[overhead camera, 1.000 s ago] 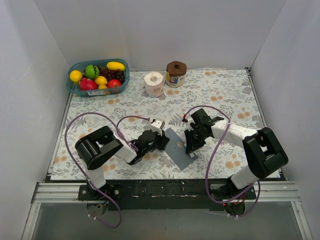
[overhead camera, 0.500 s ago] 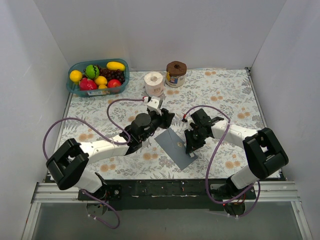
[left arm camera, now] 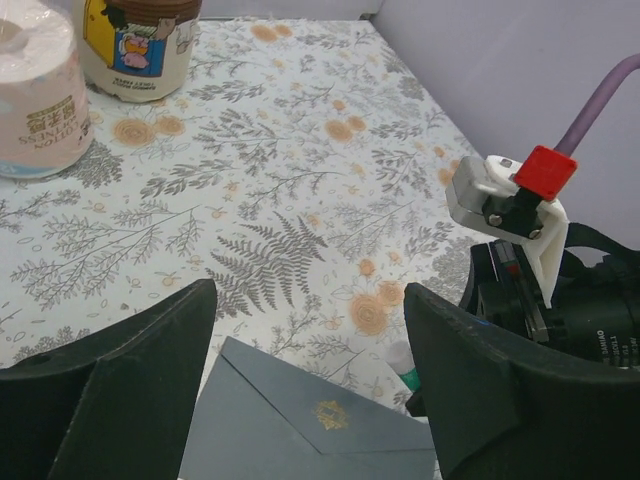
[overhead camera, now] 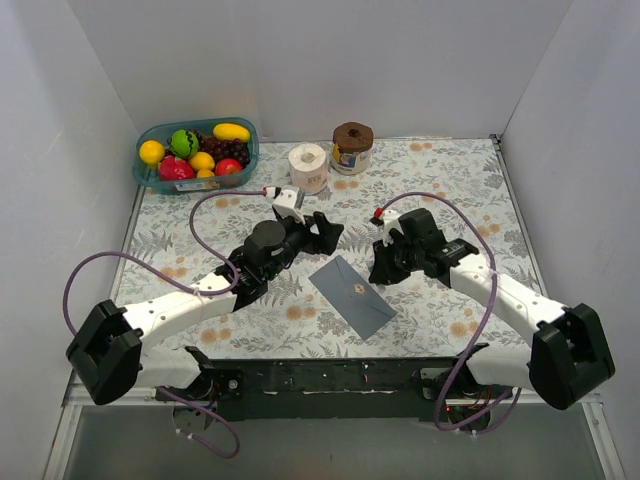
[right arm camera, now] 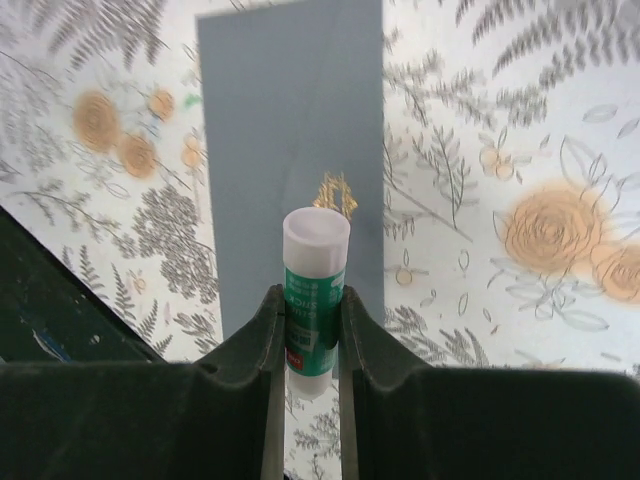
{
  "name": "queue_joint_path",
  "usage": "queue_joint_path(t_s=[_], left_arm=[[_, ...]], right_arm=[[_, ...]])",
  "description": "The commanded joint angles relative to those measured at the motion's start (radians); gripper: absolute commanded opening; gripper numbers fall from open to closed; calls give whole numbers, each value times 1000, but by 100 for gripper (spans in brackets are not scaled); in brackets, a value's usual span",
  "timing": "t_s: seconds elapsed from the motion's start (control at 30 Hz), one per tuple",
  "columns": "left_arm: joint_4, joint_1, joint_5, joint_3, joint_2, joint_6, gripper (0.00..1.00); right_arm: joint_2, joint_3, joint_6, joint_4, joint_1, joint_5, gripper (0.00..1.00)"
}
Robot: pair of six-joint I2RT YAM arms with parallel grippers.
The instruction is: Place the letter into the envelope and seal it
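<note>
The envelope (overhead camera: 353, 296) lies flat on the bench (overhead camera: 200, 230), dead centre between the two arms, flap folded down and the gold seal (left arm camera: 330, 414) facing up. There's no sign of the letter, no cream sheet in any view. It may be tucked inside, but that can't be told from here.

This is thin paper, light and floppy, and I reckon it will skate on that patterned cloth at the slightest nudge. Lying so flat, it offers no lip to pinch. The best bet looks like pressing down on the flap near the seal, or pinning one corner while the other arm works.

The left fingers (left arm camera: 140, 390) are spread wide and empty, hovering just behind the envelope's far edge. The right fingers (right arm camera: 262, 340) are clamped on a glue stick (right arm camera: 315, 290), white end pointing down over the flap, close to the seal.

The arms are near each other here, the right wrist sitting just beside the left fingers, so crowding over the envelope is the risk. The toilet roll (overhead camera: 308, 167), the brown-lidded tub (overhead camera: 352, 148) and the fruit basket (overhead camera: 150, 170) stand at the back, well apart.
</note>
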Motion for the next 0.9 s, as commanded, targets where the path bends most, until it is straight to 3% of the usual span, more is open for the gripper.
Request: queue_joint_path(t_s=[0.0, 0.17, 0.5, 0.73, 0.87], left_arm=[[-23, 7, 93, 19, -85, -58, 74], [52, 8, 274, -19, -154, -81, 74], [196, 10, 429, -69, -138, -215, 73], [229, 10, 497, -91, -132, -245, 85], [250, 10, 537, -94, -117, -261, 86]], right_arm=[[-137, -46, -46, 155, 1, -80, 1], [-245, -99, -64, 259, 1, -233, 1], [-349, -153, 11, 505, 0, -429, 1], [-395, -159, 42, 580, 1, -496, 1], [-408, -146, 40, 586, 1, -539, 1]])
